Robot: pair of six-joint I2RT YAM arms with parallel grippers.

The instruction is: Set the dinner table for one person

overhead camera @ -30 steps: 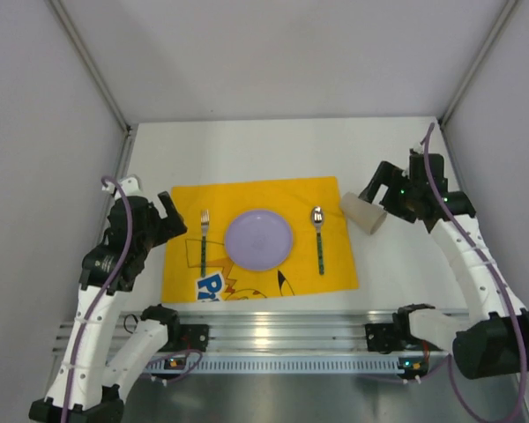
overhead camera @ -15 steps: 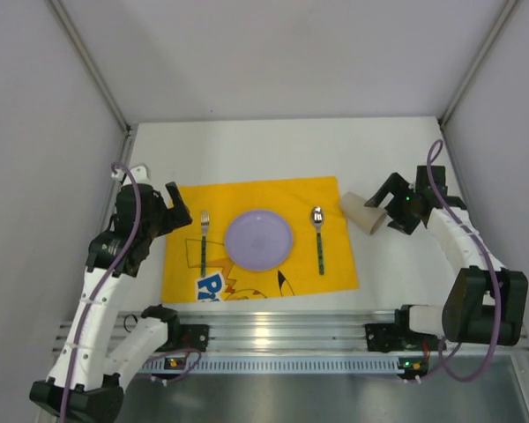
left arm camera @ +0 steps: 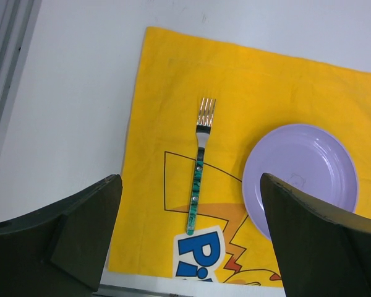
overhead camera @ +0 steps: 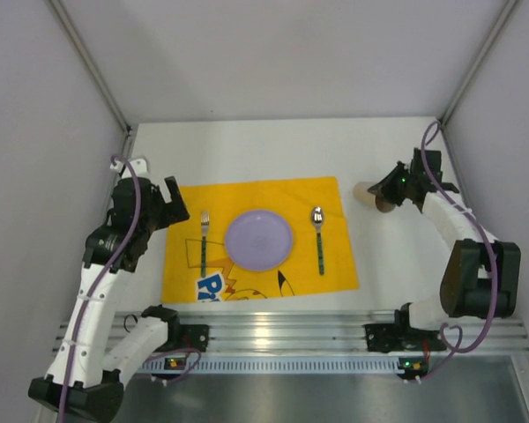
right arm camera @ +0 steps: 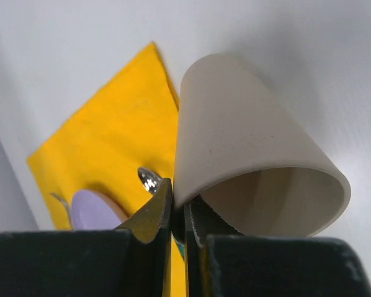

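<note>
A beige cup is off the right edge of the yellow placemat on the white dinner table, tilted on its side. My right gripper is shut on the cup at its rim, one finger outside the wall and one inside. On the placemat a purple plate has a fork to its left and a spoon to its right. My left gripper hangs open above the fork, holding nothing.
Grey walls close in the table on the left, right and far sides. An aluminium rail with the arm bases runs along the near edge. In the right wrist view the spoon's bowl and plate show behind the fingers.
My right gripper has gone from open to shut on the cup's rim. The cup has shifted a little toward the far side and tilted. The left arm shifted slightly.
</note>
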